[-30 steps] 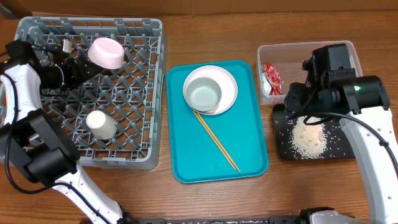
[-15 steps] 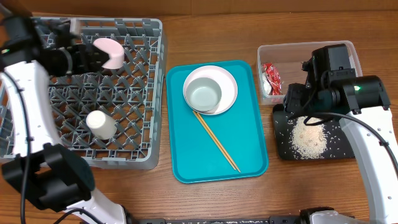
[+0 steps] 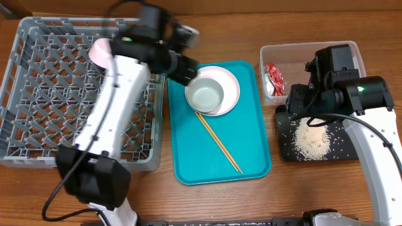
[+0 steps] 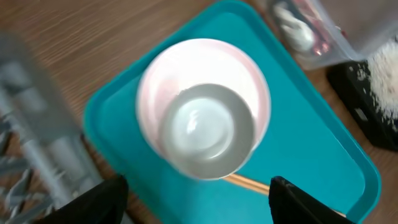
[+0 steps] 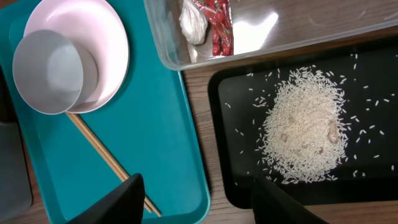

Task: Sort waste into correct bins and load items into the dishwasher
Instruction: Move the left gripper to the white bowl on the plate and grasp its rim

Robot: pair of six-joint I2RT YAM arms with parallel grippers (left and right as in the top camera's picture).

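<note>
L gripper being held part open, nothing gripped, above the teal tray; R gripper also being held part open, empty.

On the tray's far half a white plate is being carried w/ a grey-white bowl sitting in it, off-centre toward the tray's left; the chopsticks are being kept on the tray too, running from the plate's near edge toward the tray's near-right corner. The dish rack is being seen just left of the tray, w/ the pink bowl in its far part, partly hidden by the L arm. Right of the tray, far side: the clear tub, w/ the red wrapper lying in the end nearest the tray. Right of the tray, near side: the black tray, w/ the rice pile being held in it, stray grains around. R gripper being hung over the black tray's tray-side edge.
</note>
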